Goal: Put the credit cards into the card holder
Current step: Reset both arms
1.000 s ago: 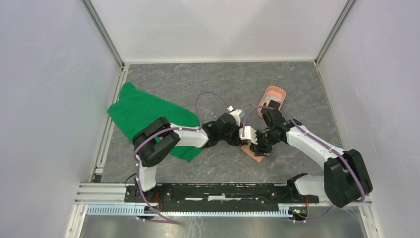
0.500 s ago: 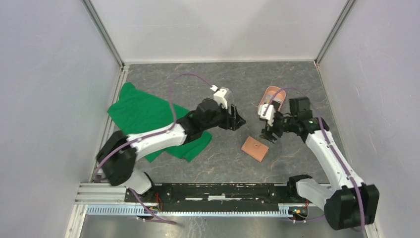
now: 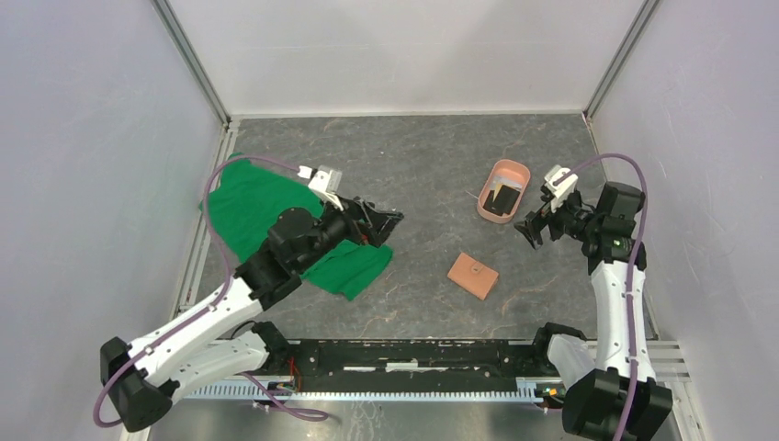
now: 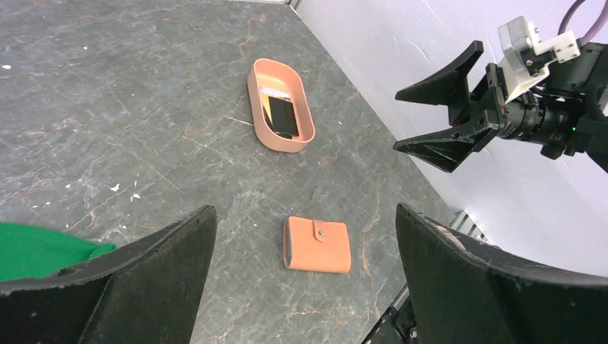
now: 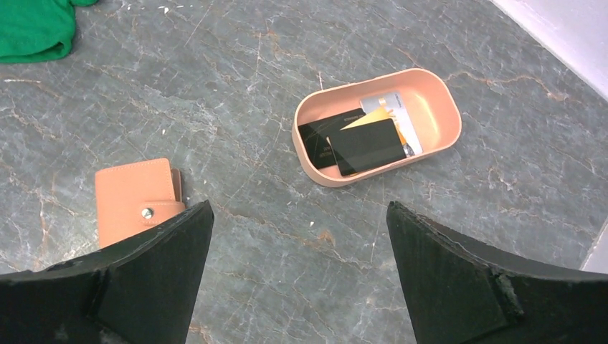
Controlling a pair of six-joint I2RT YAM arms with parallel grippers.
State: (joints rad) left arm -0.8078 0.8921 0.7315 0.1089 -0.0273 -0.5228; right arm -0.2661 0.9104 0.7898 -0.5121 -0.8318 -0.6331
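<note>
On the grey stone table, between the two arms, the card holder (image 3: 473,275) is seen lying flat and shut, its strap tab snapped down. Beyond it, nearer the right arm, the credit cards (image 5: 366,145) are found piled in the pink oval tray (image 3: 514,163), with two dark ones on top and pale ones half hidden beneath. What the shut holder contains cannot be told.

And both arms are up! The left gripper (image 3: 386,227) is held above the edge of the green cloth (image 3: 266,207), spread wide, nothing in it. The right gripper (image 3: 528,231) is poised just right of the tray, equally wide and equally empty.

A retreat is judged to be the step in hand. A reach would be done best if the holder were pinned by one arm while the snap tab is lifted by the other, since so light a wallet is likely to be dragged otherwise. For the cards, the uppermost dark one should be taken by its raised edge, so that the thin pile below is not scattered.
</note>
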